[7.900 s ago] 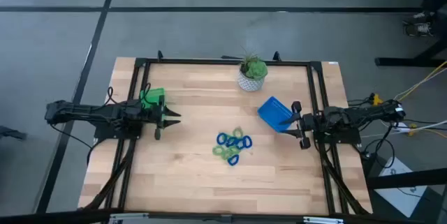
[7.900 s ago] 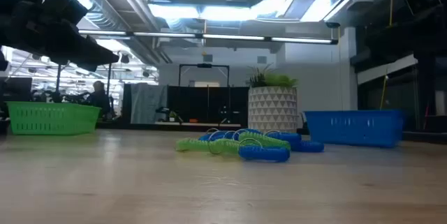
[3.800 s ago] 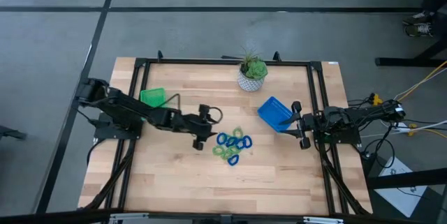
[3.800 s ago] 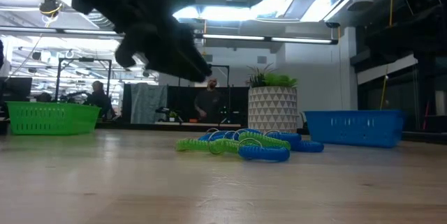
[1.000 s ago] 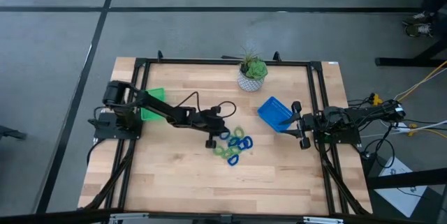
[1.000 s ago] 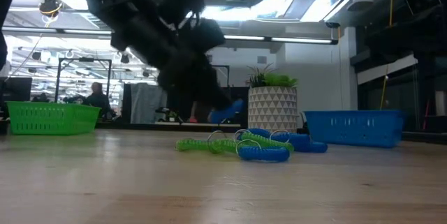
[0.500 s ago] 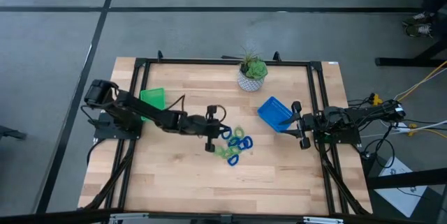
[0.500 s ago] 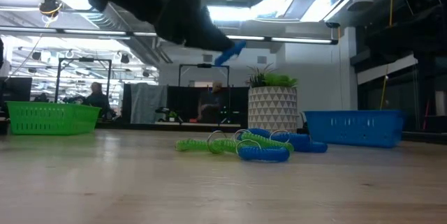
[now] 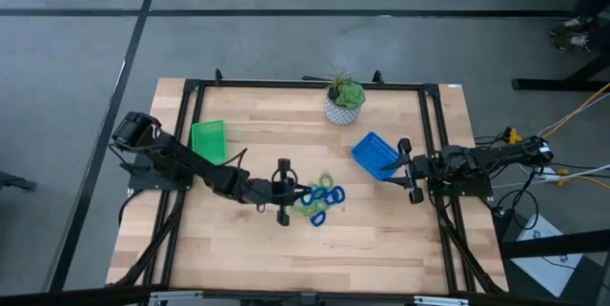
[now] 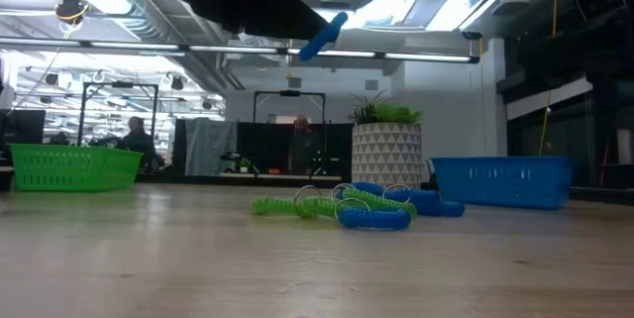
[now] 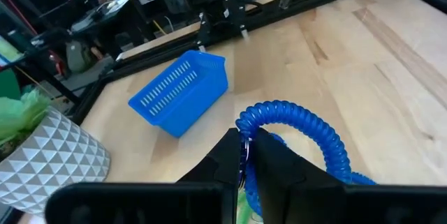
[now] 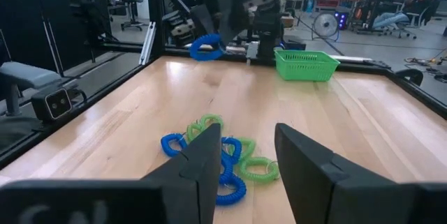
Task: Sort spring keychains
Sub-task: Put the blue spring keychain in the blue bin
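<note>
Several blue and light green spring keychains [image 9: 322, 203] lie in a loose heap on the middle of the table, also seen in the low view [image 10: 342, 205]. My left gripper [image 11: 244, 146] is above the heap's left side [image 9: 296, 194], shut on one blue spring keychain [image 10: 322, 37] that is held high over the table. My right gripper [image 12: 244, 160] waits open at the right edge [image 9: 404, 169], beside the blue tray [image 9: 375, 153]. The green tray [image 9: 208, 141] stands at the table's left. My left gripper pinches the blue keychain between its two fingers at one end of the coil [image 11: 246, 122]. The fingers come from the table's left, slanting a little downward. The rest of the coil [image 11: 311, 128] arcs out past the fingertips, lifted clear of the heap and the table.
A potted plant in a white patterned pot [image 9: 343, 102] stands at the far edge, middle. The black frame rails [image 9: 186, 106] run along the left, far and right sides. Bare wood lies along the near half of the table [image 9: 305, 254].
My left gripper, shut on the blue keychain, has risen and swung toward the table's near edge. The keychain has gone up with it, from just above the heap to well clear of it. The heap has stayed in place.
</note>
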`<move>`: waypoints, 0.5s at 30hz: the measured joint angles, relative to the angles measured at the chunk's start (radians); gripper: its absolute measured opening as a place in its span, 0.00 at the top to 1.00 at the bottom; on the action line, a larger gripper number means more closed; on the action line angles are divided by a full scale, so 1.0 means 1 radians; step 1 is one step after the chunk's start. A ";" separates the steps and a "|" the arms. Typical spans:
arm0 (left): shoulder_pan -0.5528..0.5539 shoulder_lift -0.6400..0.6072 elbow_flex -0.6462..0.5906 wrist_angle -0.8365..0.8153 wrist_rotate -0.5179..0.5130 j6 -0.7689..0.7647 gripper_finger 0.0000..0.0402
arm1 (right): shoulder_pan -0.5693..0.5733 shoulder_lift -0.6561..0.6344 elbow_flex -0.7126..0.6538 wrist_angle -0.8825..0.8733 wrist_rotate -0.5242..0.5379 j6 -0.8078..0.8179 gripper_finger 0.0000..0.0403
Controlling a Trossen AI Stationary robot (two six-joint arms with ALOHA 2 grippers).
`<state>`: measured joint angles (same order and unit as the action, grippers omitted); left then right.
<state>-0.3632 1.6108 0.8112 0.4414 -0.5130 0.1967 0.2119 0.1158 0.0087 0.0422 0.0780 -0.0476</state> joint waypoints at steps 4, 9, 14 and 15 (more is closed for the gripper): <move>-0.010 0.000 0.000 -0.028 0.000 -0.035 0.95 | 0.000 0.000 0.000 0.069 0.002 0.240 0.66; -0.006 0.000 0.000 -0.029 0.014 -0.054 0.95 | 0.000 0.000 0.000 0.169 0.044 0.476 0.66; 0.018 0.000 0.000 -0.027 0.017 -0.062 0.95 | 0.000 0.000 0.000 0.187 0.144 0.447 0.66; 0.023 0.000 0.000 -0.027 0.017 -0.062 0.95 | 0.000 0.000 0.000 0.189 0.171 0.443 0.66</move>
<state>-0.3397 1.6112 0.8112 0.4146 -0.4962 0.1345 0.2119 0.1155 0.0086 0.2316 0.2495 0.3955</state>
